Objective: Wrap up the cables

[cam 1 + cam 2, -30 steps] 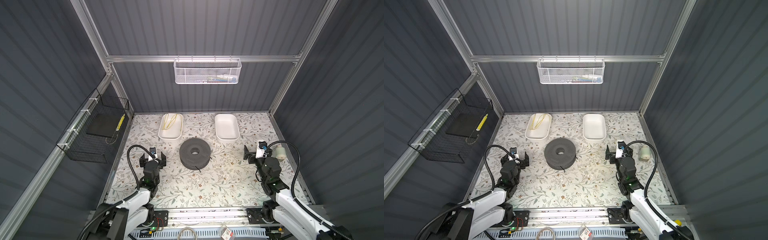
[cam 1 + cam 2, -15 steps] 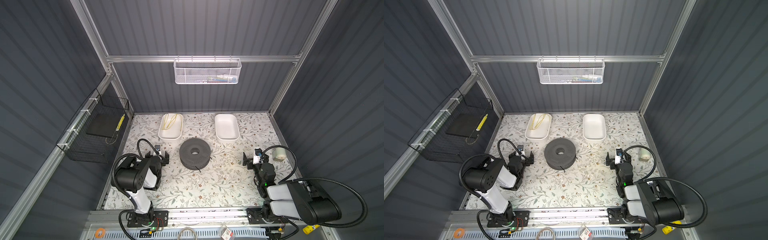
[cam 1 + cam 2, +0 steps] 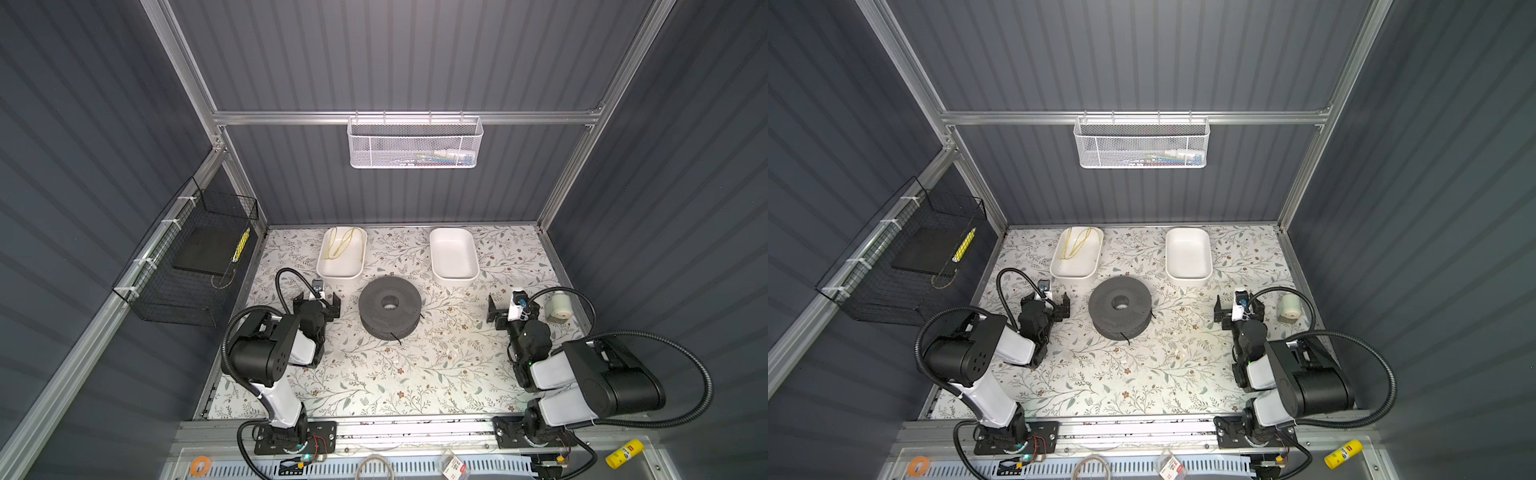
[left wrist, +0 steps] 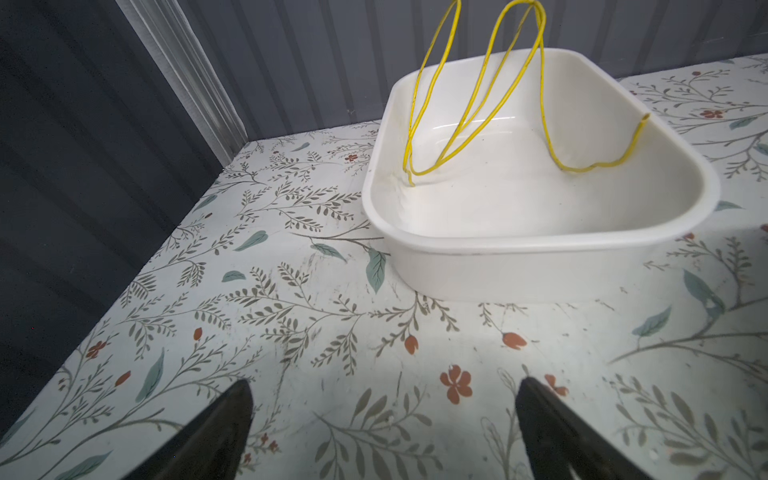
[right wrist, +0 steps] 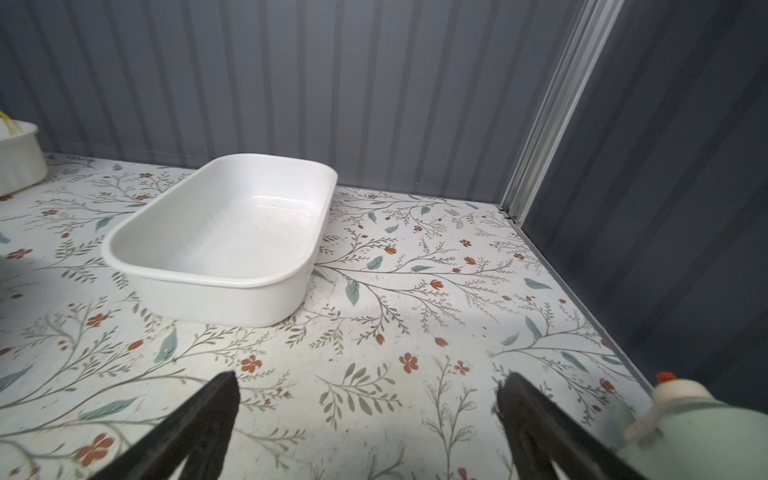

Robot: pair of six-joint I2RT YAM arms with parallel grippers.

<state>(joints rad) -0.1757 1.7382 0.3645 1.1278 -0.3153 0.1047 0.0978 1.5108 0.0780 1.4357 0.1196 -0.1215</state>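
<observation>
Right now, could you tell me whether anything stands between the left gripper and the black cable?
Nothing visible does: only bare table separates the open left gripper from the black cable on the grey spool.

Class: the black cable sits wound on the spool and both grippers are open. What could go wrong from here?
1. A loose end of the cable pokes out of the spool; it may unwind or snag.
2. The pale green bottle sits close beside the right gripper; a swing could knock it.
3. The yellow cord loops above its tray, near the left gripper; it might catch.
</observation>
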